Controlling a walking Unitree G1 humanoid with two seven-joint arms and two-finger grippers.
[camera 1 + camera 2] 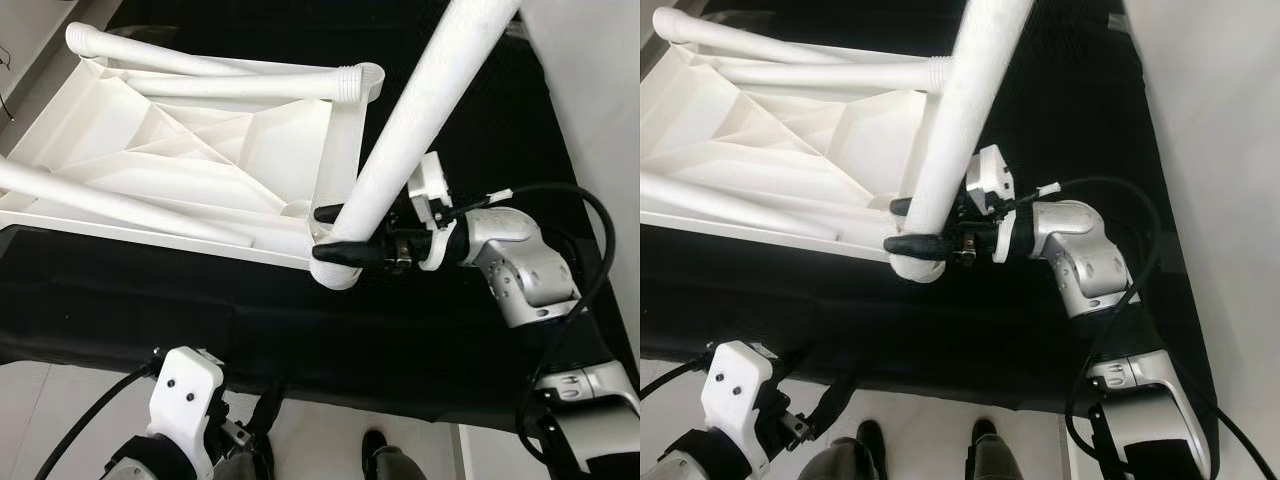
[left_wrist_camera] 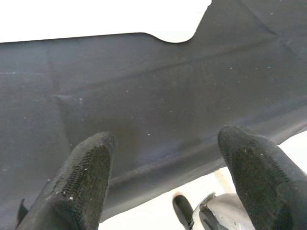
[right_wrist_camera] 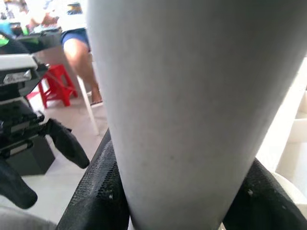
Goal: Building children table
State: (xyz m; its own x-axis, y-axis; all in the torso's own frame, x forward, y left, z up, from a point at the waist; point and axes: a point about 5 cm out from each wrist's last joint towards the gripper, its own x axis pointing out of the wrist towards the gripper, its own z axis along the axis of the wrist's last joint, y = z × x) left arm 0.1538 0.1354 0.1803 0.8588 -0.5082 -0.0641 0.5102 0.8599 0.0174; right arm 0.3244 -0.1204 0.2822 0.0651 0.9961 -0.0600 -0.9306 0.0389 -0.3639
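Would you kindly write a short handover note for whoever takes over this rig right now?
Right gripper: shut on the upright table leg, near its lower end at the tabletop's corner socket.
Left gripper: open, idle, at the near edge of the black mat.
Tabletop: upside down on the mat, other legs lying across its underside.
Done: one leg stood at the corner.
Left: whether that leg is fully seated cannot be told; the lying legs look unfitted.

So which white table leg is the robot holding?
The upright leg at the tabletop's near corner, clamped in the right gripper. The other legs lie flat on the tabletop's underside.
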